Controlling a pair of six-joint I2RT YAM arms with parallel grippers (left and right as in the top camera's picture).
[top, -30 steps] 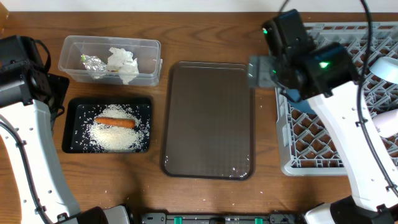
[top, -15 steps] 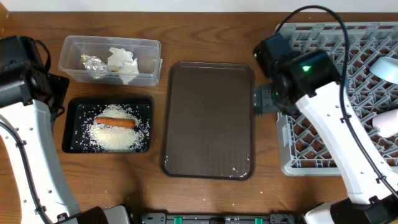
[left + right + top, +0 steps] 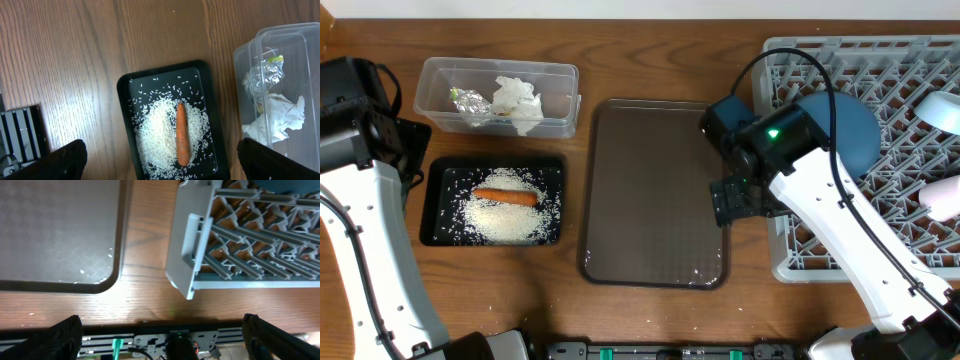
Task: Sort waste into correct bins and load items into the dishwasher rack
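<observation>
The right end effector (image 3: 162, 336) gapes wide, empty, the rack (image 3: 192, 235) just ahead; the left end effector (image 3: 170, 161), likewise open and empty, faces the carrot (image 3: 183, 131).

- Left arm (image 3: 360, 235): white link shells, black joint housing, thin black cable along the link.
- Right arm (image 3: 825, 205): white link shells, black joint housing, lit green indicator (image 3: 773, 133), looping black cables.
- Left end effector (image 3: 160, 162) and right end effector (image 3: 162, 336): matte black fingers (image 3: 65, 160).

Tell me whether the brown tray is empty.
Almost empty: the brown tray holds only a few white grains near one corner; nothing else lies on it.
</observation>
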